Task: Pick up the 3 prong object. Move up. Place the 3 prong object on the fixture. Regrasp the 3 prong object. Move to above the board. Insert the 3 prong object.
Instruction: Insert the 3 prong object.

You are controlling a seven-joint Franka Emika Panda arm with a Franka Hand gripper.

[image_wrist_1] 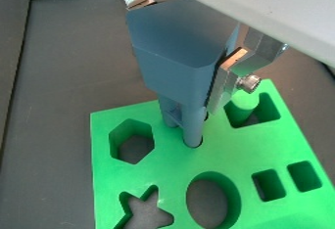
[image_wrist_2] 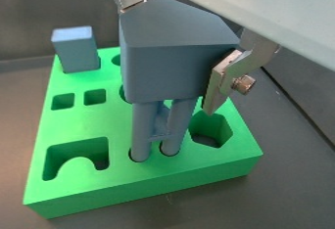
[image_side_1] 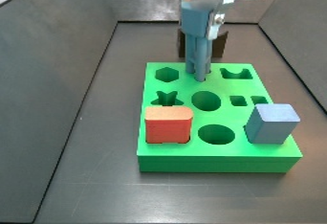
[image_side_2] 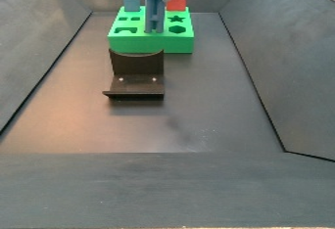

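Jaws (image_wrist_2: pixel 183 62) grip the 3 prong object (image_wrist_2: pixel 160 96) over the board (image_side_1: pixel 166 156) — dark floor, seemingly walled.

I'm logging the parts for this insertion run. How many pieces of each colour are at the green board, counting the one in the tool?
Steel-blue 3 prong object, held in the tool above the board, prongs in its holes: 1
Pale blue cube on the board: 1
Red rounded block on the board: 1
Total: 3

Readable text: none in any view.
Board (image_side_1: pixel 179 149): plain green, shaped cutouts only, no lettering.
3 prong object (image_wrist_2: pixel 164 67): plain steel-blue, unmarked.
Gripper (image_wrist_1: pixel 183 62): over the board, no brand or number visible.
Fixture (image_side_2: pixel 135 74): dark, unlabelled.
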